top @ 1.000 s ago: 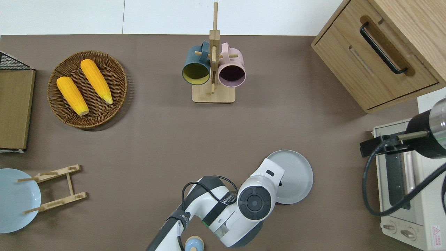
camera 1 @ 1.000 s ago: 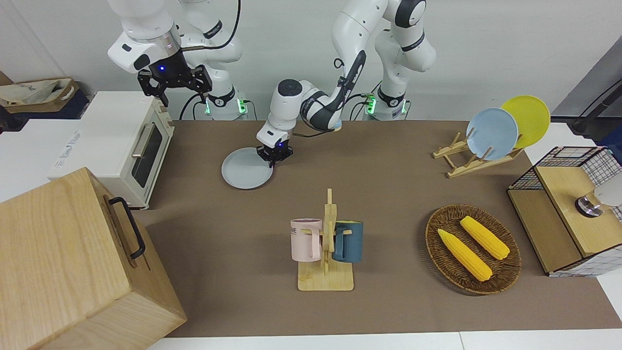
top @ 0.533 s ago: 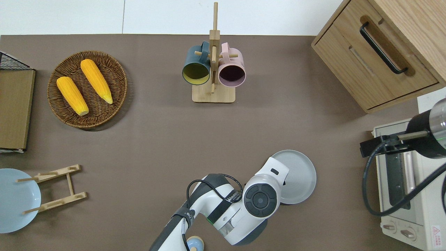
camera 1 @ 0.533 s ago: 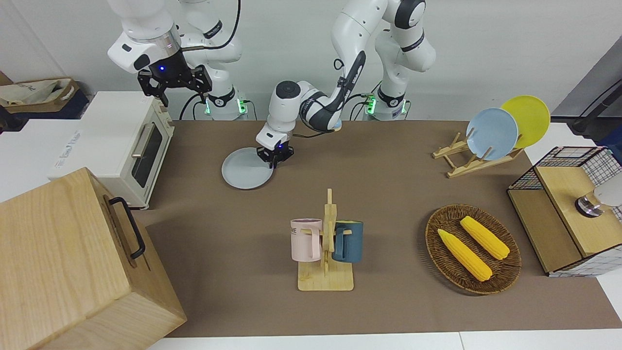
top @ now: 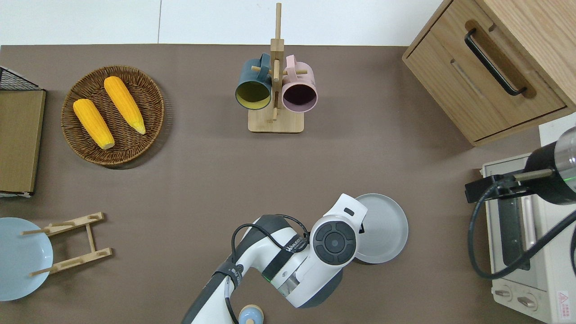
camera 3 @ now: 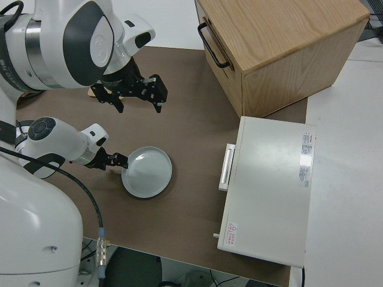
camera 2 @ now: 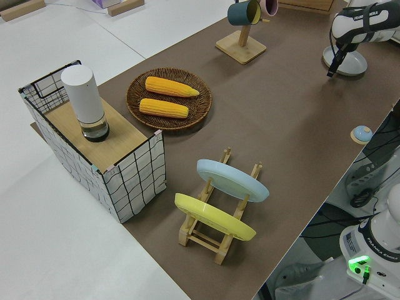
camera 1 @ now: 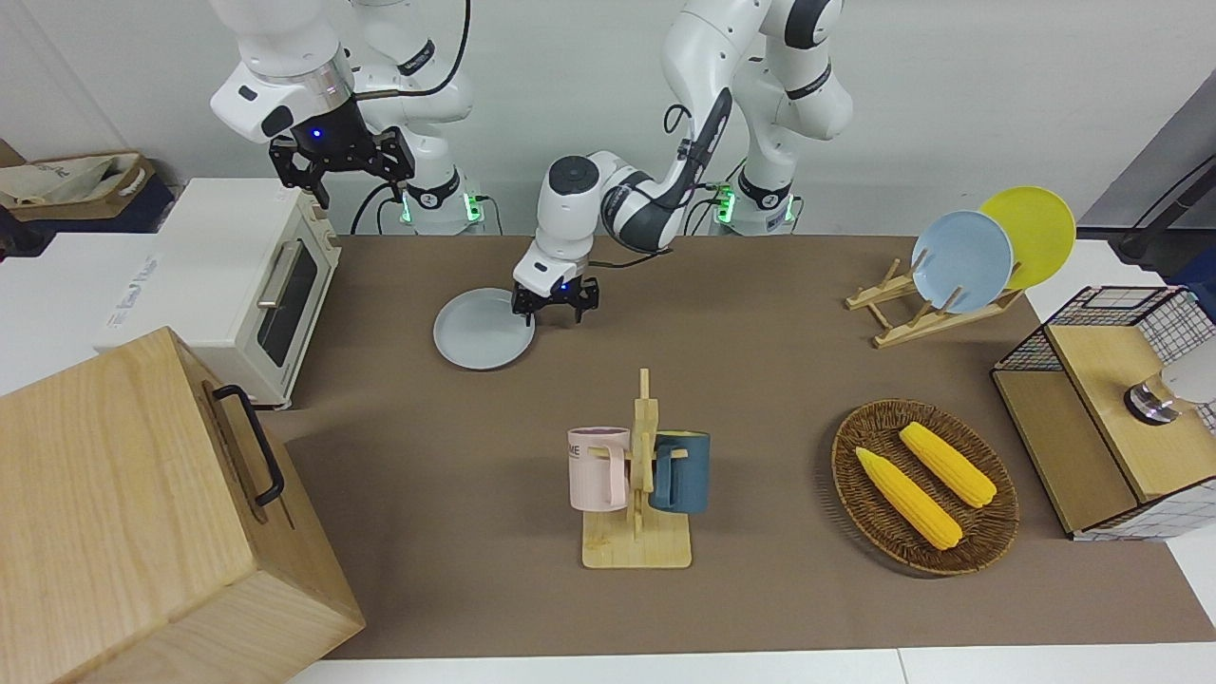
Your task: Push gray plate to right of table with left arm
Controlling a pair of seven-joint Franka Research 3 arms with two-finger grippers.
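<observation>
One left tool [camera 1: 554, 310], fingers spread wide, sits at the gray plate's [camera 1: 480, 332] rim.

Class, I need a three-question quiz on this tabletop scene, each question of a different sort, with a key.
1. True or false: the left gripper sits at the gray plate's rim, on the side toward the left arm's end of the table.
2. How many corn cobs lie in the wicker basket?
3. Which mug on the mug stand hangs toward the right arm's end: A the pink mug, B the dark blue mug?

Key: 1 true; 2 two; 3 A.
</observation>
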